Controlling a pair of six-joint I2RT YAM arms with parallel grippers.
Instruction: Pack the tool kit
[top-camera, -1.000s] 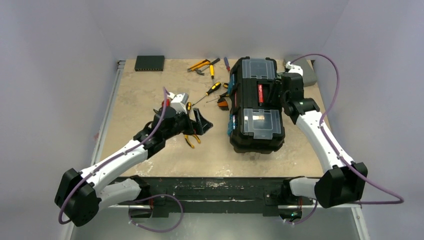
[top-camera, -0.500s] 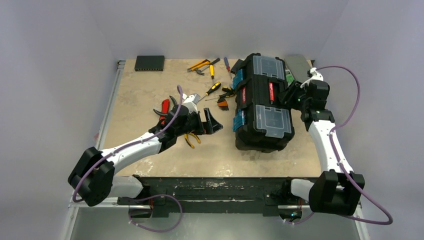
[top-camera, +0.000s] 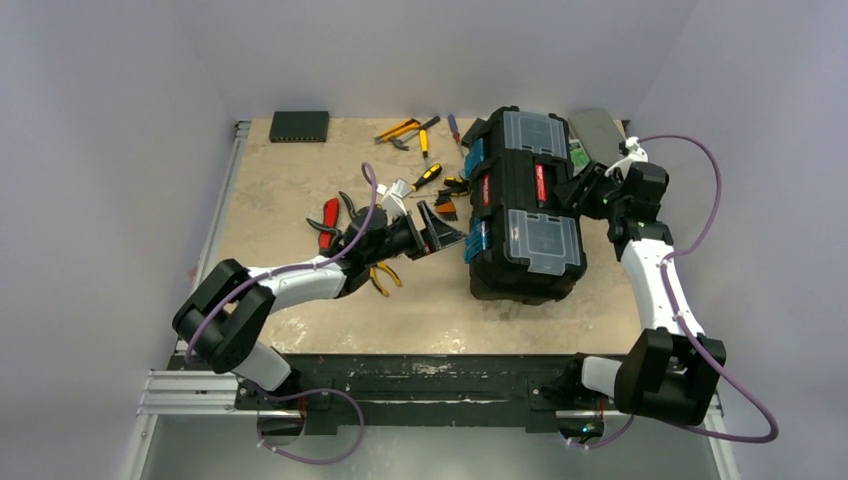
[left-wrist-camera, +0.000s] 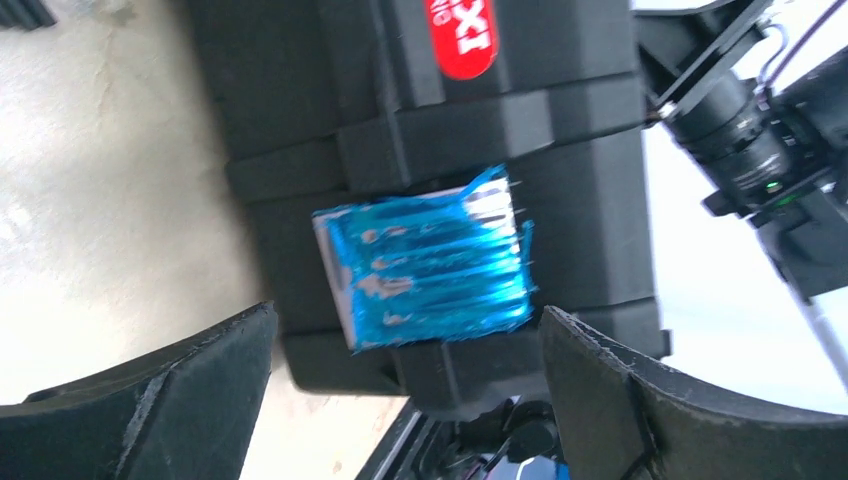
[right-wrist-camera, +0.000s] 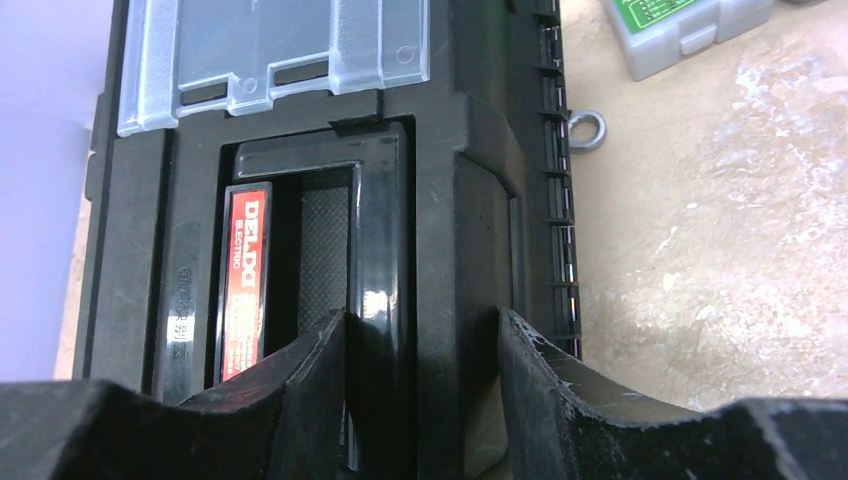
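Top external view has the toolbox lying on the table, right of the middle of the frame, with loose tools to its left. The left gripper is wide open and holds nothing, with one finger on each side of a blue latch. The right gripper has a finger on each side of the black handle, but I cannot tell if it squeezes it.

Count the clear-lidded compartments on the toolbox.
2. The far compartment sits at the toolbox's back end, the near compartment at its front, with the red-labelled handle between. None looks hidden.
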